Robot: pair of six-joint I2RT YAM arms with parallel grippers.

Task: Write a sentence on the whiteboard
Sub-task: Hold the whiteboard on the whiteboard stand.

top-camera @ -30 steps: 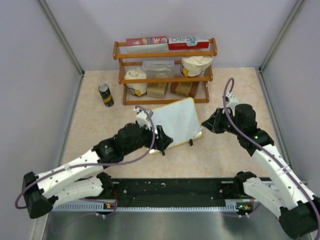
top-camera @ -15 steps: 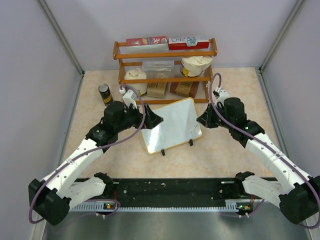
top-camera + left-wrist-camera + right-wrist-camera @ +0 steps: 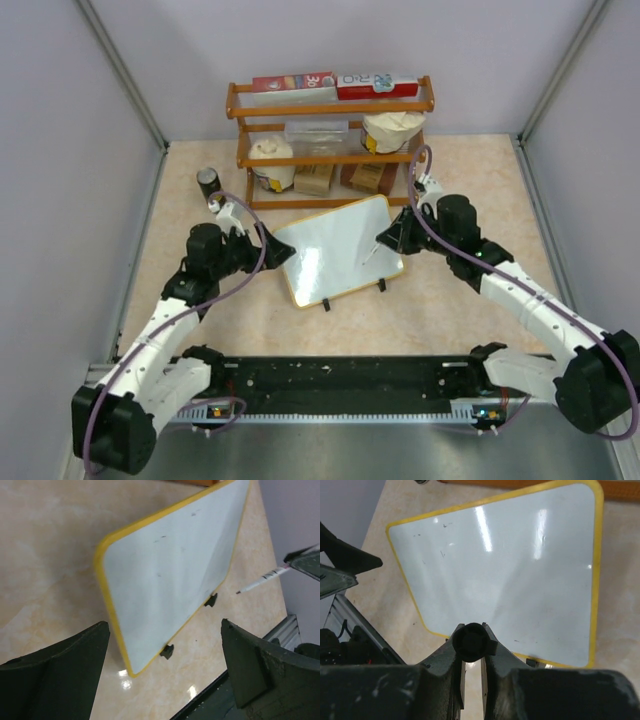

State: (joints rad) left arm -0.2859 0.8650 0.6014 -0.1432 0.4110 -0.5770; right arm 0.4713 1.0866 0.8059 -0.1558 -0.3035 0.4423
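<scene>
The whiteboard [image 3: 335, 250] leans on its two black feet mid-table, yellow-framed. No sentence is in view on it; only faint smudges mark the white surface [image 3: 170, 560] [image 3: 510, 575]. My right gripper [image 3: 398, 233] is shut on a white marker [image 3: 372, 252], whose tip points at the board's right part. In the left wrist view the marker [image 3: 262, 578] hangs clear of the board. The marker's black end [image 3: 471, 641] sits between the right gripper's [image 3: 471, 650] fingers. My left gripper [image 3: 278, 246] [image 3: 162, 672] is open just left of the board, holding nothing.
A wooden rack [image 3: 330, 150] with boxes, jars and bags stands behind the board. A dark can [image 3: 210, 185] sits at the rack's left. Grey walls close both sides. A black rail [image 3: 340, 378] runs along the near edge.
The left arm has pulled back to the left, off the board's near-left corner, staying open. The right gripper has carried the marker left, towards the board's right part.
</scene>
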